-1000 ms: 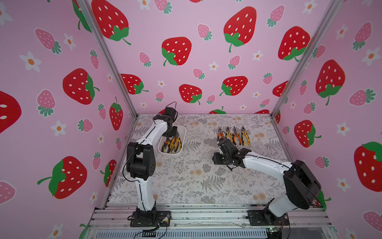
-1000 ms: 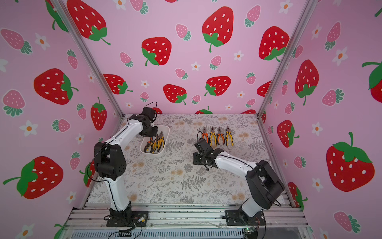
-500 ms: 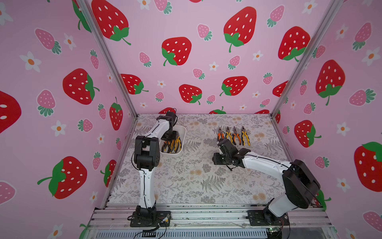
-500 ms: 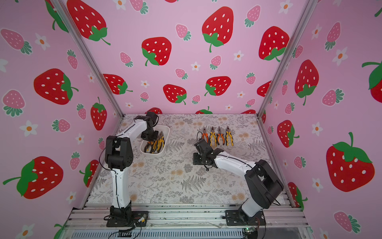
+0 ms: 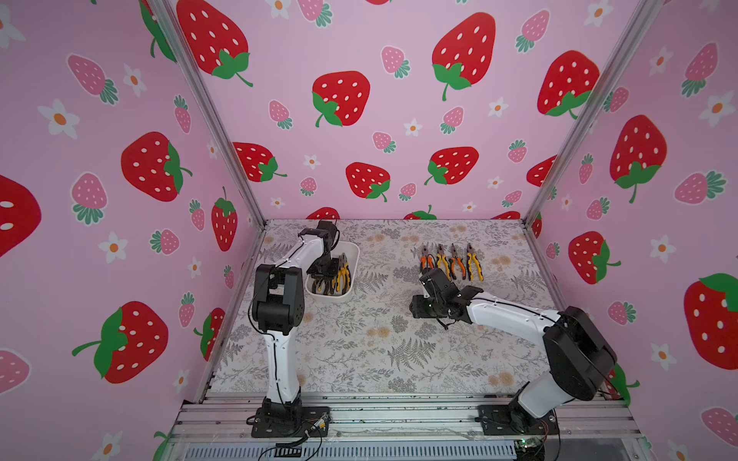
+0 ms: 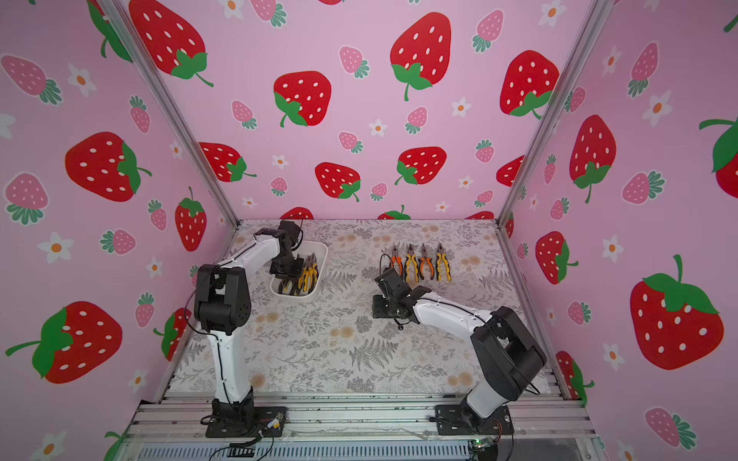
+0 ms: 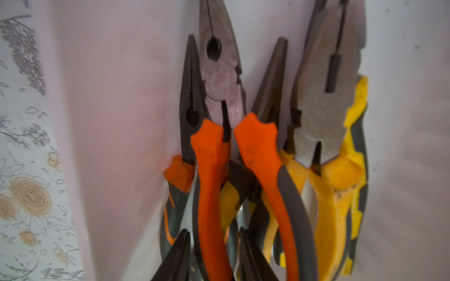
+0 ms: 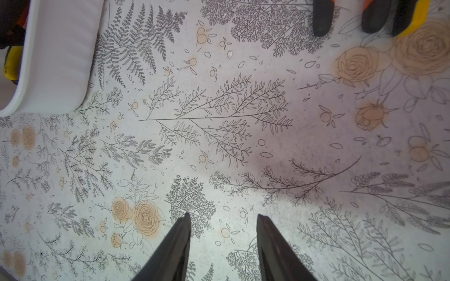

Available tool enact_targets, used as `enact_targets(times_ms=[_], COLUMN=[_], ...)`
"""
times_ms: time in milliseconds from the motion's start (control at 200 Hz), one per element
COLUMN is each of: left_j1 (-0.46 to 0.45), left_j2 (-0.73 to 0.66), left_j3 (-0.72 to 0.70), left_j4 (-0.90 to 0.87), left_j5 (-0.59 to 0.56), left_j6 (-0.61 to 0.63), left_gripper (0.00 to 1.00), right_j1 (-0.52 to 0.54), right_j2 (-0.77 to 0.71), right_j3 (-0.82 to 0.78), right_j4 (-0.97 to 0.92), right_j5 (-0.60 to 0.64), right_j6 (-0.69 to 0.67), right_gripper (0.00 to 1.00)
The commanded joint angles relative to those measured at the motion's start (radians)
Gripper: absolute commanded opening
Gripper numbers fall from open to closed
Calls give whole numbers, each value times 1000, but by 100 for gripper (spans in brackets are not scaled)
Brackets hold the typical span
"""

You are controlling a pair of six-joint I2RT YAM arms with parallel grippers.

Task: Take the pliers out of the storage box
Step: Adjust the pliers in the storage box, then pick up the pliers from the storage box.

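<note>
There is one storage box (image 5: 332, 297), and there are two arms. Four pliers lie out on the table (image 5: 359, 351) in a side-by-side row, handle ends turned toward the right gripper (image 8: 223, 215). Counted outward from that gripper they are an orange one (image 5: 425, 255), a yellow one (image 5: 440, 255), another orange (image 5: 455, 255) and another yellow (image 5: 471, 255).

More pliers lie packed in the box, directly under the left gripper (image 7: 213, 230). Four heads show there: an orange-collared needle-nose (image 7: 191, 97), a tapered orange-handled pair (image 7: 220, 73), a second needle-nose (image 7: 270, 80) and a blunt yellow-handled pair (image 7: 326, 97). A yellow-and-black grip beneath that last one may belong to a fifth; I cannot tell.

The left arm (image 5: 297, 255) rises from its base. Its forearm reaches out past the box, and the wrist folds back down so the gripper dips inside. The gripper's fingers (image 7: 177, 255) stand parted astride one handle of the tapered orange-handled pair. A gap shows on one side, so nothing is clamped.

The right arm (image 5: 507, 315) has its elbow raised and its forearm stretched low and inward. Its gripper hangs over bare table, fingers (image 8: 170, 253) spread with nothing between them. The row's handle ends are just ahead of it, and the box is well apart to its left.
</note>
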Motion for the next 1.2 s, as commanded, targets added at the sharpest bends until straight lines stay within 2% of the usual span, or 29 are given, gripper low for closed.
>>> enact_targets(times_ms=[0,210,425,540,715,790,825,1005,1195], left_j1=[-2,-2,13,14,16,15,15,14,7], left_j2=[-18,11,83,101,98,87,80,18,-137], left_j3=[-23,7,98,129,133,122,116,99,34], left_j4=[-11,-7,-30,-42,-45,-42,-41,-40,11], left_j5=[67,70,66,81,96,96,93,22,-48], left_j6=[-29,-32,-18,-17,-17,-19,-19,-33,-42], left_gripper=[36,35,34,29,13,7,0,0,0], right_j1=[4,5,4,4,4,5,3,5,4], right_j2=[11,4,12,14,21,21,21,20,11], right_j3=[14,9,12,14,19,20,19,18,17], right_j4=[4,4,4,4,2,1,1,0,-1], right_j5=[-13,-10,-12,-11,-11,-12,-11,-11,-11], right_j6=[2,2,0,-1,0,0,0,0,3], right_gripper=[49,49,49,49,49,49,49,49,49])
